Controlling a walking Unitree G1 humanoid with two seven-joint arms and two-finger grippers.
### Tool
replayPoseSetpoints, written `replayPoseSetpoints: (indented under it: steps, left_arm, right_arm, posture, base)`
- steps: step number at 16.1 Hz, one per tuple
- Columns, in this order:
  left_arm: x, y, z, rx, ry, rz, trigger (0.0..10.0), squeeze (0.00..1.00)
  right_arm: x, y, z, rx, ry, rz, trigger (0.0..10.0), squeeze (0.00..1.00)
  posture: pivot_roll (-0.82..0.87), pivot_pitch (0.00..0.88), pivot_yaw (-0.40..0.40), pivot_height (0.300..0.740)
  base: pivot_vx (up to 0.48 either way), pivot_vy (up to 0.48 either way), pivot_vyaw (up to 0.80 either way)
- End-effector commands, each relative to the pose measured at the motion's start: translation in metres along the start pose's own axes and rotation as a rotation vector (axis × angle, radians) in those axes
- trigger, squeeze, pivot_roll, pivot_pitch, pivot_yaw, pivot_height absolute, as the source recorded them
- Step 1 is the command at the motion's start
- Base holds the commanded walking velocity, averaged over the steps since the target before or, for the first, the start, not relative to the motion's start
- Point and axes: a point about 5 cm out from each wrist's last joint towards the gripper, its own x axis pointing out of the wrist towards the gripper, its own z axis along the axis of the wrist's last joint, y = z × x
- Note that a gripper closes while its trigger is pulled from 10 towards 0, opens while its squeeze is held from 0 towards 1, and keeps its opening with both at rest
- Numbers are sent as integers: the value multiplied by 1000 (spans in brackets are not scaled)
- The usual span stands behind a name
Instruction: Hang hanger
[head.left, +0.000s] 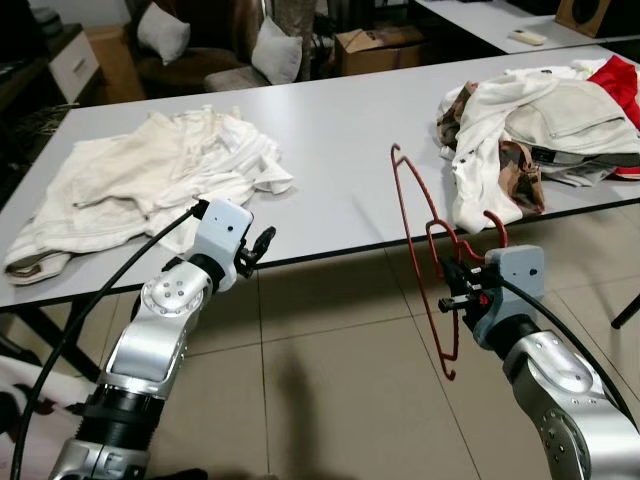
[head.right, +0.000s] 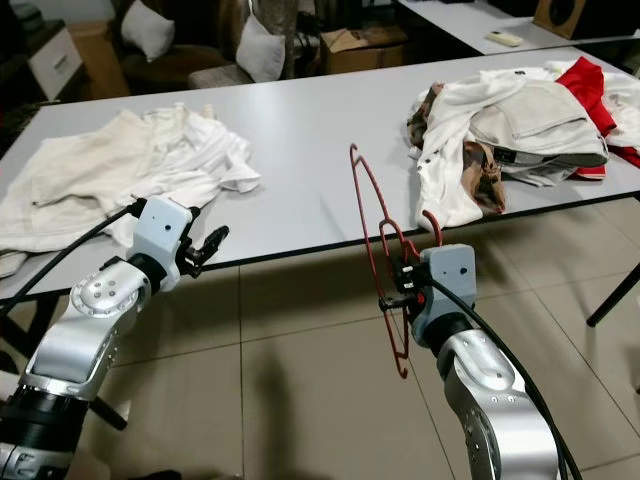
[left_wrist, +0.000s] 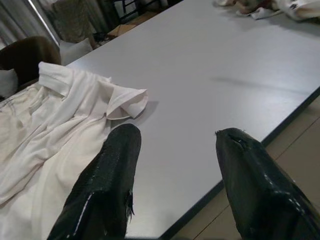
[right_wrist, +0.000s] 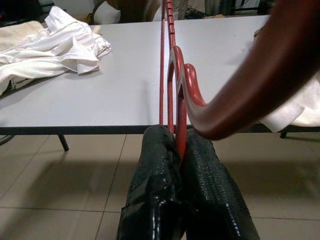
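A thin red hanger (head.left: 418, 230) stands upright in the air just before the grey table's (head.left: 340, 130) front edge, its hook curling toward my right arm. My right gripper (head.left: 457, 288) is shut on the hanger's lower middle; in the right wrist view the two black fingers (right_wrist: 155, 200) pinch the red wire (right_wrist: 178, 100). A cream-white garment (head.left: 150, 180) lies spread on the table's left part. My left gripper (head.left: 262, 243) hovers open at the table's front edge beside that garment, nothing between its fingers (left_wrist: 107, 185).
A heap of white, patterned and red clothes (head.left: 545, 120) lies at the table's right end. Behind the table stand a brown armchair with pillows (head.left: 215, 45) and a cardboard box (head.left: 378, 45). A second table (head.left: 500, 20) is at the back right. Tiled floor lies below.
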Motion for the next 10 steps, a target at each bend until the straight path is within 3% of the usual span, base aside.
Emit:
replayPoseSetpoints:
  steps: [1,3,5,7,10]
  left_arm:
    - [0,3,-4,-17,16,23,10000,0]
    - [4,7,-12,-18,54,66,10000,0]
    - [9,17,-19,58,108,119,10000,0]
    - [12,25,-21,84,132,156,10000,0]
    - [16,37,-28,42,172,235,10000,0]
  right_arm:
    - [-2,2,6,7,-45,6,10000,0]
    - [-2,7,7,12,-61,16,10000,0]
    - [0,10,6,0,-61,24,10000,0]
    - [2,12,9,-6,-68,36,10000,0]
    - [4,11,9,-24,-71,34,10000,0]
  posture:
    - [-164,0,74,740]
    - [-168,0,71,740]
    - [-167,0,62,740]
    - [-166,0,58,740]
    - [-170,0,62,740]
  base:
    - [0,0,0]
    - [0,0,0]
    - [0,0,0]
    - [0,0,0]
    - [0,0,0]
